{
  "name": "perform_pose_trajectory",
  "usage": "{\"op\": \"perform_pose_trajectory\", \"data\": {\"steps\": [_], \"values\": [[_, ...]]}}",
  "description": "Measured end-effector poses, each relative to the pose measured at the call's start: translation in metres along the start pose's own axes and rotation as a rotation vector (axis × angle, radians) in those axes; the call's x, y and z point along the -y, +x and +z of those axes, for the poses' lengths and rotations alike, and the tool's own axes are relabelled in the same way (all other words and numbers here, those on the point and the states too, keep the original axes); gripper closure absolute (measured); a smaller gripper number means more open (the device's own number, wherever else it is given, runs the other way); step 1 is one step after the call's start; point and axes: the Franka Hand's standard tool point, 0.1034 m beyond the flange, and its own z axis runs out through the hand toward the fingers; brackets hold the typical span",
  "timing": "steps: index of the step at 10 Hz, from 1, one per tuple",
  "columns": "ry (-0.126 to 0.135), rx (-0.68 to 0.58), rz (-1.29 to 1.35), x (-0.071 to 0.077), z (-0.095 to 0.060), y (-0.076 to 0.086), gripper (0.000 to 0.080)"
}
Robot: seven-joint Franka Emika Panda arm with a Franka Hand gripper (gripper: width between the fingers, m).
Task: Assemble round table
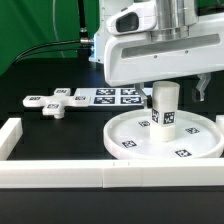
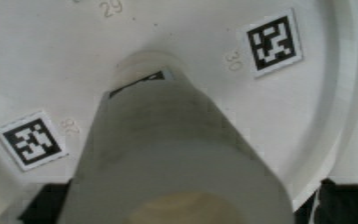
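At lower right of the exterior view, you have the large rimmed disc (image 1: 195, 140), flat on the bench (image 1: 60, 135), tags facing up.
Item: thick short cylinder (image 1: 164, 108), upright at the disc's centre, tags on its side.
Item: flat cross-shaped piece (image 1: 52, 103), centre left of the frame, flat on the bench, well apart from the disc.
Item: marker board (image 1: 115, 96), just above and between cross and cylinder.
Item: white wall bars (image 1: 100, 180), along the bottom and left edges.
Your arm (image 1: 150, 45) hangs directly over the cylinder; jaws released, spread wide, gripping nothing.
Wrist view: the cylinder (image 2: 167, 140) seen from above, the disc (image 2: 87, 50) around it, two tags showing.
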Motion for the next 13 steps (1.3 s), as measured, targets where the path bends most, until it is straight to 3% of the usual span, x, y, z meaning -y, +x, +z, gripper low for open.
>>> {"op": "perform_pose_trajectory", "data": {"steps": [5,8,13], "values": [[-0.006,0.002,-0.332,-0.0034,-0.0003,0.0001,0.015],[-0.046,0.018,-0.652,-0.0036,-0.0013,0.0049,0.015],[-0.062,0.036,-0.951,-0.0079,-0.0014,0.0049,0.015]]}}
